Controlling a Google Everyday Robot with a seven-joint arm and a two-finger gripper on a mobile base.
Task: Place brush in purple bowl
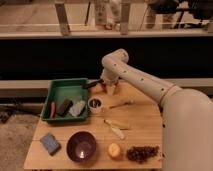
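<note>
Here, the robot's gripper (pixel 109 88) hangs at frame centre, beside the upper right corner of the green plastic tray (pixel 60 86); it is spread open. The slim brush (pixel 120 105) lies on the wooden table (pixel 145 125), right of the small white cup (pixel 95 103). The round glossy dark-purple bowl (pixel 70 144) sits lower left of centre.

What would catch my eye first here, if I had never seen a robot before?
The big white arm dominates, arching from the right over the wooden table, its gripper hanging at the back edge beside the green tray. Next comes the glossy purple bowl at the front, with an orange and dark grapes to its right.
</note>
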